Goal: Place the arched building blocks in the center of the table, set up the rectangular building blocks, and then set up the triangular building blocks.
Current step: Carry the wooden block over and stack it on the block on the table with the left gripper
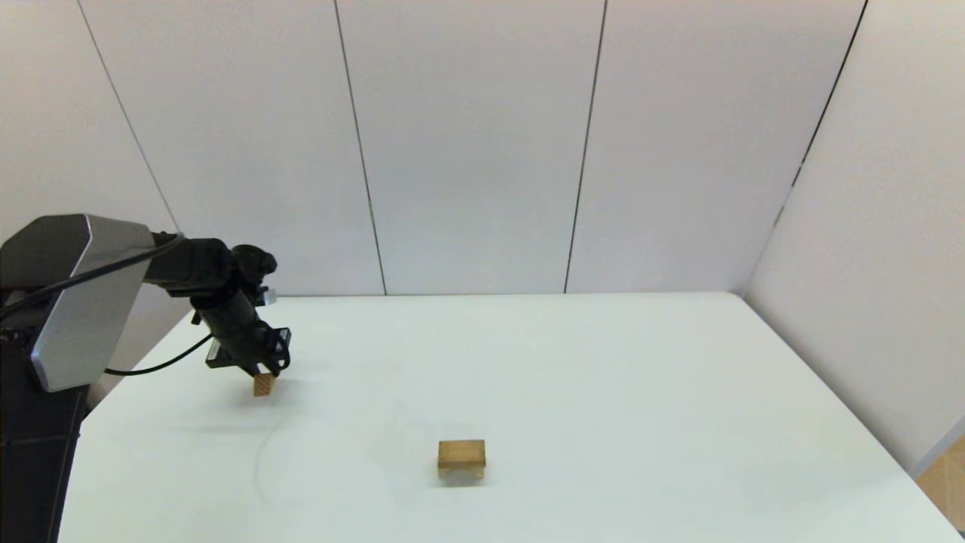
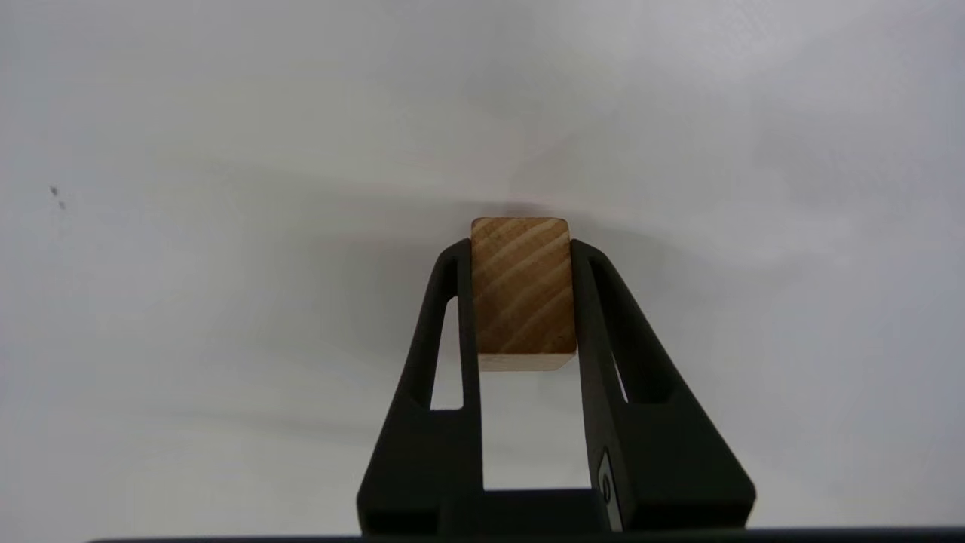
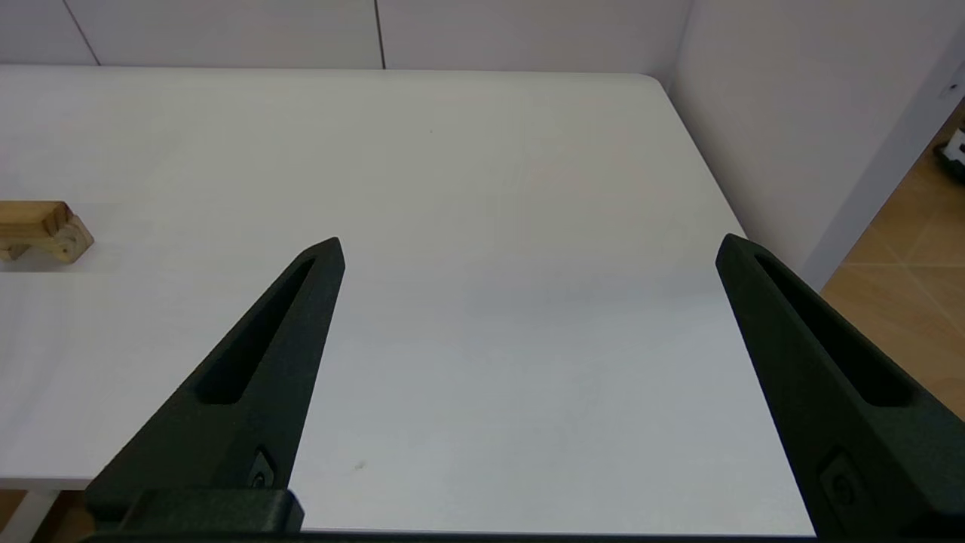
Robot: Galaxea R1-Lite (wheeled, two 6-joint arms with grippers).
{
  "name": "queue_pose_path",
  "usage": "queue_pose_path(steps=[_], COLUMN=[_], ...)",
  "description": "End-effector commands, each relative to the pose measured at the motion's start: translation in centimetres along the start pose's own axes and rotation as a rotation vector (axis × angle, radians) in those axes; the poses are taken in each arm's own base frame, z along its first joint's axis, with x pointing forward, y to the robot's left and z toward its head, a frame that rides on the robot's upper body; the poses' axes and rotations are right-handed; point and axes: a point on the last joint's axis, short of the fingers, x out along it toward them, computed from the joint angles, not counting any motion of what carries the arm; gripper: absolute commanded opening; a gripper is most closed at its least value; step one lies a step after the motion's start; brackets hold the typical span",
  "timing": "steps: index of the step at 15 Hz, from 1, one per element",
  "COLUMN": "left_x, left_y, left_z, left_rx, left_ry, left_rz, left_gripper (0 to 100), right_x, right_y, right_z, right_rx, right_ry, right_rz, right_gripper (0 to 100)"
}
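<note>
My left gripper is at the table's left side, shut on the triangular block, a small brown piece with striped grain. In the left wrist view the block sits clamped between the black fingers, close over the white table; I cannot tell if it touches. Near the table's middle stands the pale arched block on its two feet, with the darker rectangular block lying flat on top. Both also show in the right wrist view: the arched block and the slab. My right gripper hangs open over the table's near right edge.
White wall panels close off the table's far side and right side. The table's right edge and a strip of wooden floor show in the right wrist view. Bare tabletop lies between the left gripper and the stacked blocks.
</note>
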Motion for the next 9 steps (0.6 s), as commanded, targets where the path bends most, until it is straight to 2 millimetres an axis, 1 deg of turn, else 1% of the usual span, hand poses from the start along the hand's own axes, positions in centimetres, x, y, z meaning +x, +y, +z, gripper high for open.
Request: queue_pose_path(steps=[1,2,3,5,6,7,8,9], left_x=[-5.2,-7.2,-8.0,-8.5,-8.6,-8.7,-8.9,-9.0], left_y=[0.1,0.1,0.1,0.1,0.2,0.2,0.1,-0.1], left_z=[-0.7,-1.3,-1.4,-1.6,-1.9,-2.3,-2.6,-2.6], left_rx=[0.102,0.146,0.166,0.176,0.223,0.293,0.394,0.482], left_ry=[-0.010,0.014,0.026,0.058,0.081,0.107,0.124,0.113], left_rz=[-0.034,-0.053,-0.054,-0.055,-0.059,-0.093,-0.166,-0.197], left_gripper=[0,0,0,0,0,0,0,0], right_x=[0.0,0.0,0.0,0.0,0.0,0.0,0.0,0.0], right_y=[0.0,0.0,0.0,0.0,0.0,0.0,0.0,0.0], right_z=[0.0,0.0,0.0,0.0,0.0,0.0,0.0,0.0], right_rx=[0.000,0.000,-0.002,0.000,0.000,0.000,0.000,0.000], right_ry=[-0.002,-0.002,-0.002,-0.002,-0.003,-0.002,-0.002,-0.002], right_rz=[0.000,0.000,0.000,0.000,0.000,0.000,0.000,0.000], right_gripper=[100,100,100,100,100,100,100,100])
